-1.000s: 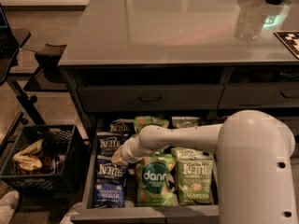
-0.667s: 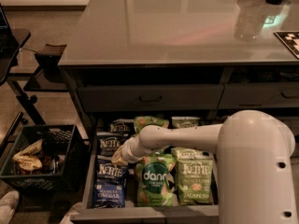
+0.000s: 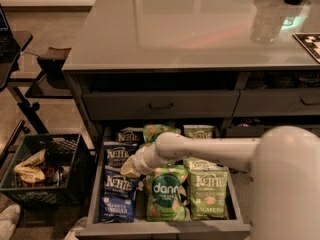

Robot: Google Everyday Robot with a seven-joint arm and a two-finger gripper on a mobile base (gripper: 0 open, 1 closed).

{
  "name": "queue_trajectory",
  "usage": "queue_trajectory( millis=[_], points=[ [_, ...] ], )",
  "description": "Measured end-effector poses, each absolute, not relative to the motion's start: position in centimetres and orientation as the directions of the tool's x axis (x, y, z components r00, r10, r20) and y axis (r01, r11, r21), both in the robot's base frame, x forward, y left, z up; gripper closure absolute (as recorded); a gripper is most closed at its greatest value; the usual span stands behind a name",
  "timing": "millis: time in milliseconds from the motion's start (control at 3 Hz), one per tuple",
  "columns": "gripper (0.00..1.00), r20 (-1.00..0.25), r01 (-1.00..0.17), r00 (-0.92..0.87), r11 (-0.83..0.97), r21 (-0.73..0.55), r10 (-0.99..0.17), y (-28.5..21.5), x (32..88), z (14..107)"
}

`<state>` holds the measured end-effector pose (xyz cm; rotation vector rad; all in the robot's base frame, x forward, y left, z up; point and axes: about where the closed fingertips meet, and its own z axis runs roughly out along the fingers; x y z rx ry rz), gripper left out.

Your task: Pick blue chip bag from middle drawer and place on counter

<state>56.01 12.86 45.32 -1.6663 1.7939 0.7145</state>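
Though its grip beyond telling, hand (image 3: 131,168) at blue chip bag (image 3: 119,196) in middle drawer (image 3: 165,229), long axis front-to-back, top rearward.

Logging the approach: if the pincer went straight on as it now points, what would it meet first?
Probably the blue chip bag at the left of the middle drawer; the pincer points left and down over it, though depth is unclear.

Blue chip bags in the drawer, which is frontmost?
The blue chip bag with vinegar lettering, front left, just before the gripper; two others lie farther back.
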Motion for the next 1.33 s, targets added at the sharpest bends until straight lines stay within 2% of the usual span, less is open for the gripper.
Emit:
queue_trajectory(
  millis=[667,1333],
  points=[
    [1.0,-0.837,-0.996,0.076,0.003,-0.093,-0.542,8.5,54.5,56.1],
    [1.0,-0.889,-0.983,0.094,0.1,-0.153,-0.447,1.5,54.7,62.4]
  ],
)
